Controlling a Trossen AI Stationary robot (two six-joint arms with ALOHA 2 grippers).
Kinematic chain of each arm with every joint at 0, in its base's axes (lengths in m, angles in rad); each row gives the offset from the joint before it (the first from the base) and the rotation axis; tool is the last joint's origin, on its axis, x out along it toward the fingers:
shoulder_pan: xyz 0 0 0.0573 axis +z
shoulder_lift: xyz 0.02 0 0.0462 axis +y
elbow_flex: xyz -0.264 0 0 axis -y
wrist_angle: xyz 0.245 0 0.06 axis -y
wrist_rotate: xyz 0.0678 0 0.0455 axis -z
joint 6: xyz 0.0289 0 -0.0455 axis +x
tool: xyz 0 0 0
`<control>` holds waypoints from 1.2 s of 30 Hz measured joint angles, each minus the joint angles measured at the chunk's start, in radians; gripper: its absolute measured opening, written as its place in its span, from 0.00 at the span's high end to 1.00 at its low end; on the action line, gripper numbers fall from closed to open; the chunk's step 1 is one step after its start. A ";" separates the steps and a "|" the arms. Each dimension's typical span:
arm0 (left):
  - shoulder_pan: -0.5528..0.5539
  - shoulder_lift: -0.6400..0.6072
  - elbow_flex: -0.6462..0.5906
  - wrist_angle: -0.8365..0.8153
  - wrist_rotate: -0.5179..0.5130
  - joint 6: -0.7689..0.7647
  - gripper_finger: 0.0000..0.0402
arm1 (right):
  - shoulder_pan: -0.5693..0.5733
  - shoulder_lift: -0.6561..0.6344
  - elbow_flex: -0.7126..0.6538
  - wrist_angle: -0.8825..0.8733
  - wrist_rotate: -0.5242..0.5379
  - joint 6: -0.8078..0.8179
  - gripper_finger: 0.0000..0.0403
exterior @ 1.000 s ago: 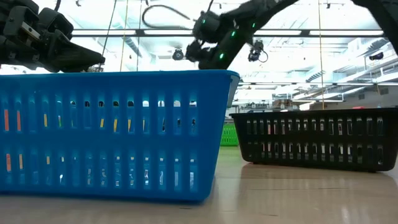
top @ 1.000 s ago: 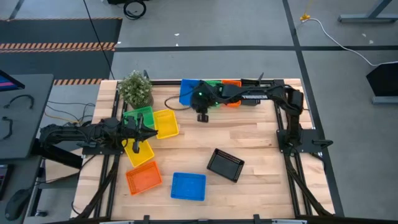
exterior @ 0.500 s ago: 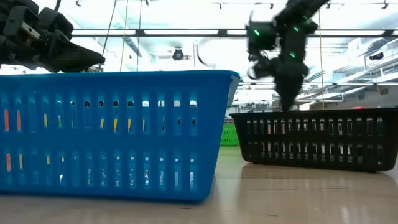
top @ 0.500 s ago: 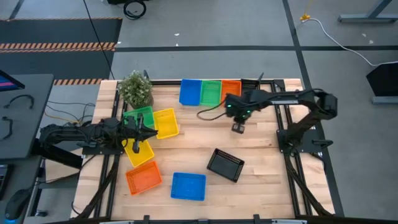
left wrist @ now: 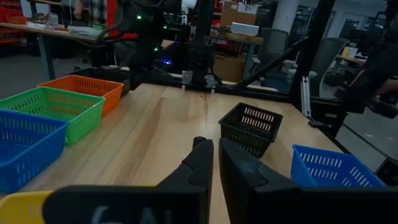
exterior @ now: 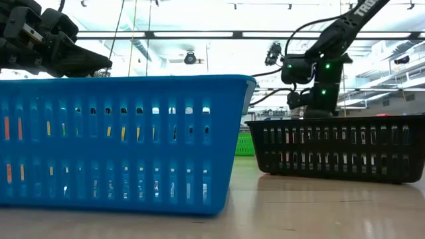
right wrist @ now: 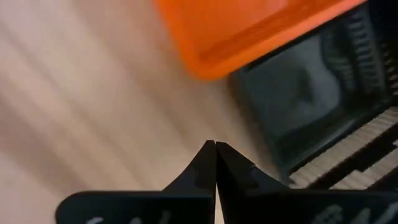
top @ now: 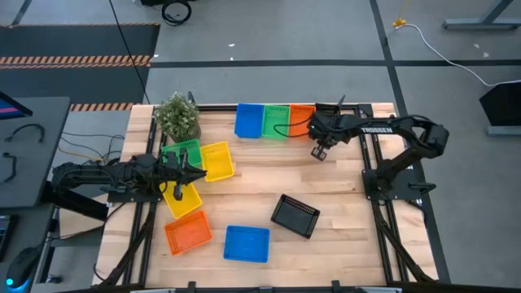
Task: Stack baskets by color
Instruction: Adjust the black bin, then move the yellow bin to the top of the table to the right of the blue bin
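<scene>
Nearest the front edge of the table (top: 342, 244) lie a blue basket (top: 247, 243), an orange basket (top: 188, 234) to its left and a black basket (top: 295, 216) to its right, all loose and unstacked. Farther in, on the left side, the left gripper (top: 177, 193) sits over a yellow basket (top: 184, 201) with its jaws nearly together, gripping nothing that can be made out; just beyond it a second yellow basket (top: 216, 160) and a green basket (top: 183, 153) lie touching. At the far edge a blue basket (top: 249, 120), a green one (top: 275, 120) and an orange one (top: 302, 114) stand in a tidy row beside a potted plant (top: 178, 116). The right gripper (top: 319, 152) hangs just in front of that orange basket, its jaws pressed together and empty. To do this step well, the right arm should probably head for a loose basket whose colour matches the row, part its jaws before descending, pinch one wall near the middle, and lower it squarely into its partner so the rims nest without tilting.
</scene>
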 joint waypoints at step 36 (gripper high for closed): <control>0.000 0.000 0.000 0.000 0.000 0.000 0.92 | 0.482 0.297 0.258 1.071 -0.509 -0.144 0.90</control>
